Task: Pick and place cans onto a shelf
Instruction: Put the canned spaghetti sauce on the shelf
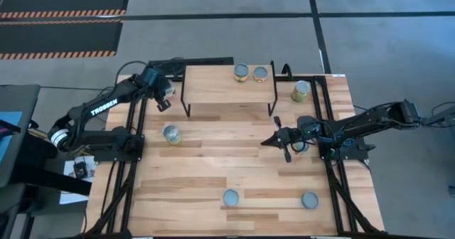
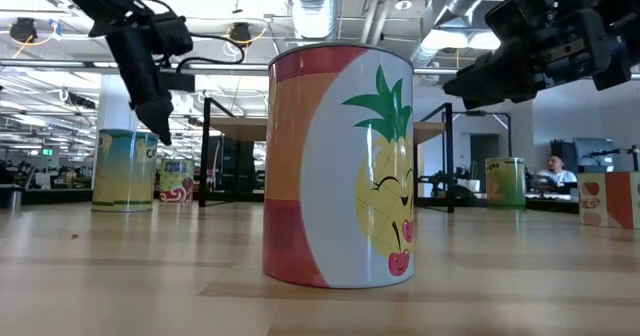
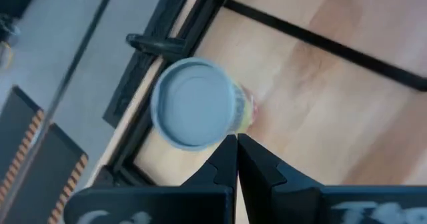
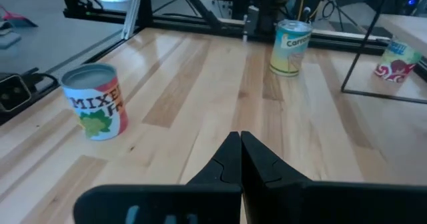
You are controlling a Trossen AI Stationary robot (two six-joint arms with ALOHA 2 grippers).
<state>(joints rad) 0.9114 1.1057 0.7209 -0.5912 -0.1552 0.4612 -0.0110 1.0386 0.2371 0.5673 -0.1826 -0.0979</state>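
The light-wood shelf (image 1: 220,82) stands on black legs at the table's far side, with two cans (image 1: 241,72) (image 1: 260,73) upright on its right part. Other cans stand upright on the table: one right of the shelf (image 1: 301,91), one at mid-left (image 1: 171,134), two near the front (image 1: 230,198) (image 1: 309,200). My left gripper (image 1: 163,102) is shut and empty by the shelf's left legs, above a silver-topped can (image 3: 197,104) that the arm hides in the high view. My right gripper (image 1: 272,141) is shut and empty over the table's middle right, pointing left.
Black frame rails run along the table's left (image 1: 135,118) and right (image 1: 330,118) sides by the arm bases. The pineapple-labelled front can (image 2: 340,166) fills the low view's middle. The right wrist view shows a mixed-fruit can (image 4: 97,101) and a yellow-green can (image 4: 291,47) ahead.
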